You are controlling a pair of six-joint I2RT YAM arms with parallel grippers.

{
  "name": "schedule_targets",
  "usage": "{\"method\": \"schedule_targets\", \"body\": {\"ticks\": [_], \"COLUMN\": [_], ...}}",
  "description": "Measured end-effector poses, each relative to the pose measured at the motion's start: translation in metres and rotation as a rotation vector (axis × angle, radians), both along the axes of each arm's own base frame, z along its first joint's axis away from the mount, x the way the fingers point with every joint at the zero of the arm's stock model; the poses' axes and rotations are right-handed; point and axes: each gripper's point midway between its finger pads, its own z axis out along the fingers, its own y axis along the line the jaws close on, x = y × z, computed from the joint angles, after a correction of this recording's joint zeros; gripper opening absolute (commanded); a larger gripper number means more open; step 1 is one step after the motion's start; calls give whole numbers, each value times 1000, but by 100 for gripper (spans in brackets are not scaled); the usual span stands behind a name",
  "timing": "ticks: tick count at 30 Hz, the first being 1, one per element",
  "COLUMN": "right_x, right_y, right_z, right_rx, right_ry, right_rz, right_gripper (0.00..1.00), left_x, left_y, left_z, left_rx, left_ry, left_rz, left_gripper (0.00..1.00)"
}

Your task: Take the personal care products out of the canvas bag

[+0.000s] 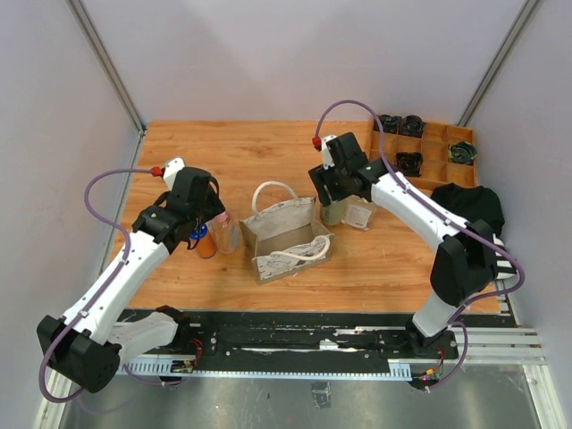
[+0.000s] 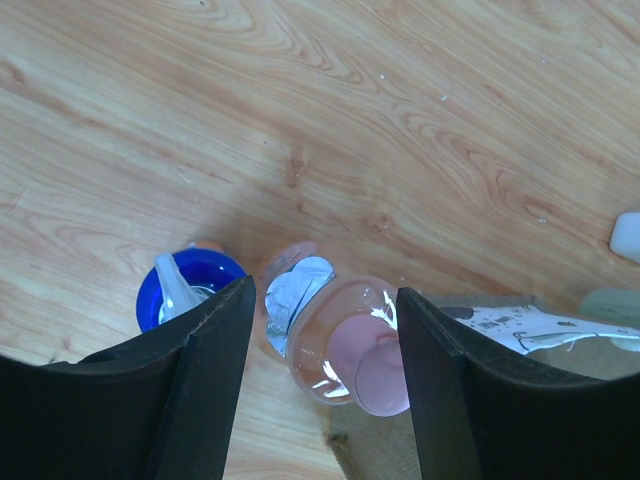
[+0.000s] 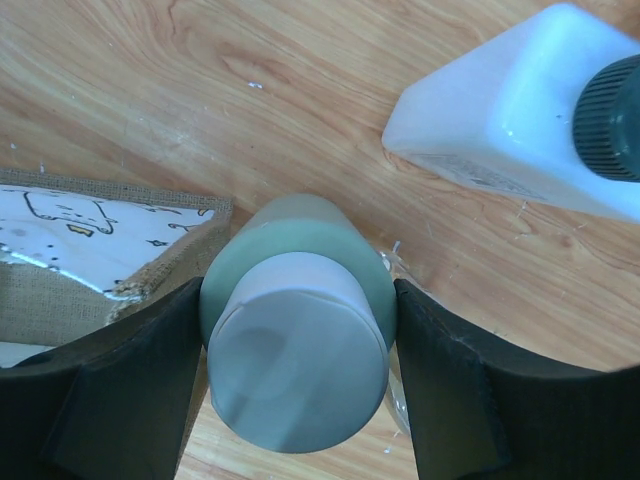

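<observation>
The beige canvas bag (image 1: 284,234) stands open mid-table, back rope handle up, front one folded down; its edge also shows in the left wrist view (image 2: 500,322) and the right wrist view (image 3: 60,295). My left gripper (image 1: 213,223) (image 2: 325,300) is open, its fingers either side of an upright clear pink-capped bottle (image 2: 335,340), left of the bag. An orange bottle with a blue cap (image 1: 206,243) (image 2: 205,280) stands beside it. My right gripper (image 1: 335,198) (image 3: 298,300) is shut on a pale green bottle (image 3: 300,300) (image 1: 332,213) just right of the bag. A white dark-capped bottle (image 1: 360,214) (image 3: 490,110) stands next to it.
A brown wooden compartment tray (image 1: 438,170) at the back right holds black rolled bundles (image 1: 409,163). A black cloth (image 1: 469,204) lies at the right edge. Grey walls close in the table on three sides.
</observation>
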Motion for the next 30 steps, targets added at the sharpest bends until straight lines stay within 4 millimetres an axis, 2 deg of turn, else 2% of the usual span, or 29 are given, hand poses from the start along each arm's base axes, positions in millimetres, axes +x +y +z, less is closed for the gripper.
{"method": "schedule_targets", "body": {"ticks": [3, 12, 14, 15, 19, 22, 30], "right_x": [0, 9, 10, 11, 11, 12, 14], "right_y": [0, 5, 5, 5, 4, 4, 6], "right_z": [-10, -21, -27, -36, -39, -38, -26], "right_rx": [1, 6, 3, -4, -6, 1, 16], "right_ry": [4, -2, 10, 31, 37, 34, 26], "right_rz": [-7, -17, -24, -31, -42, -50, -60], "right_gripper": [58, 57, 61, 67, 82, 98, 99], "left_x": [1, 2, 2, 1, 0, 1, 0], "left_y": [-4, -13, -13, -13, -13, -14, -16], "left_z": [-1, -2, -3, -2, -3, -3, -3], "left_rx": [-22, -60, -63, -65, -67, -69, -78], "left_ry": [-4, -7, -10, -13, -13, -13, -10], "left_rz": [-12, -32, -34, -34, -37, -39, -49], "left_gripper": [61, 61, 61, 61, 61, 61, 60]}}
